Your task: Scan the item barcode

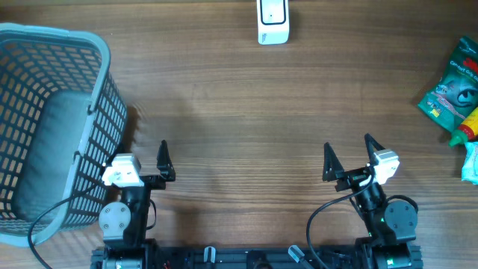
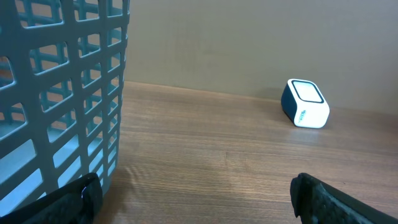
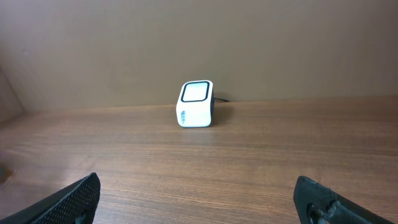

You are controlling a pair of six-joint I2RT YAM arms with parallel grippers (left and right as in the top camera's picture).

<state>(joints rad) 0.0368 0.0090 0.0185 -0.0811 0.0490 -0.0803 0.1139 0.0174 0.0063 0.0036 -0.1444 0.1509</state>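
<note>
Tabletop point(image 1: 239, 112) of brown wood is stretching across the view, with a grey slatted basket point(image 1: 112, 112) sitting at its left edge. At the near edge, the left gripper point(image 1: 143, 153) and right gripper point(image 1: 348, 146) are standing spread wide, gripping nothing. A green packet point(image 1: 457, 86) is lying at the right edge, well apart from the white scanner point(image 1: 272, 21) sitting at the far middle.

The worktop point(image 1: 239, 112) is mid-brown wood with fine, straight grain. At its left edge, the basket point(image 1: 112, 119) is pale grey-blue, its walls an open lattice of small rectangles. At the far edge, the scanner point(image 1: 272, 21) is white with a navy back. At the right edge are a green packet point(image 1: 454, 84) with pale lettering and a red patch, a yellow-and-red item point(image 1: 464, 128) and a pale aqua packet point(image 1: 470, 161).
</note>
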